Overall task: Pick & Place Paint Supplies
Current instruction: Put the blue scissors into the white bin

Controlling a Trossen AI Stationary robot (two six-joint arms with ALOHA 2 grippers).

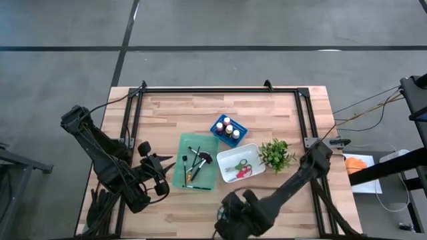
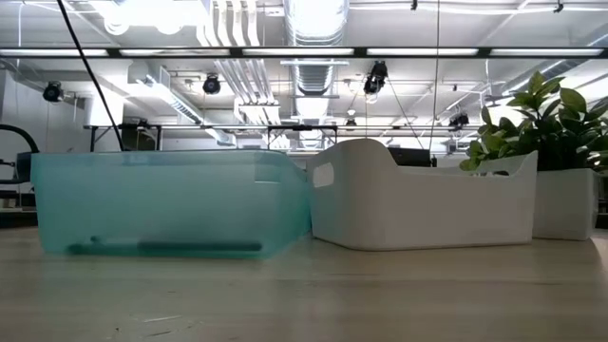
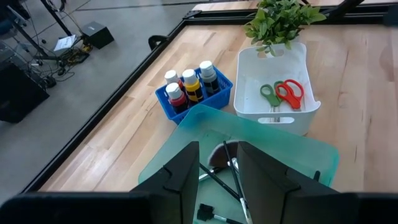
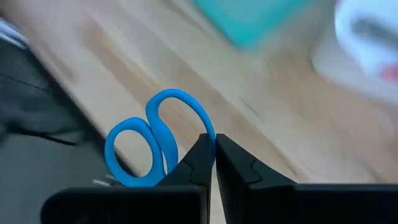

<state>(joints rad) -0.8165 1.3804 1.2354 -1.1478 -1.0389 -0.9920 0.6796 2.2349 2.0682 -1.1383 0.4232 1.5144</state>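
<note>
My right gripper [image 4: 215,149] is shut on small blue-handled scissors [image 4: 155,146], over the table's near edge [image 1: 223,212]. My left gripper [image 3: 217,168] hangs open above the near left end of a teal tray [image 1: 207,143], with nothing between its fingers. Several dark-handled brushes [image 1: 195,163] lie in that tray. Red scissors [image 3: 289,92] and green scissors [image 3: 268,93] lie in a white bin [image 1: 255,148] to the tray's right. Paint bottles with white caps [image 3: 189,87] stand in a blue basket [image 1: 219,122] behind it. My right gripper pinches the blue scissors between its two fingers at the base of one handle loop [image 4: 202,134]. Both loops stick out past the fingertips, clear of the wood below. The fingers slant steeply down from above. They hide the blades.
A small leafy plant [image 1: 275,153] stands just right of the white bin. A black frame [image 1: 220,89] runs along the table's far, left and right sides. Bare wood lies along the near edge [image 1: 193,207], between the two grippers.
</note>
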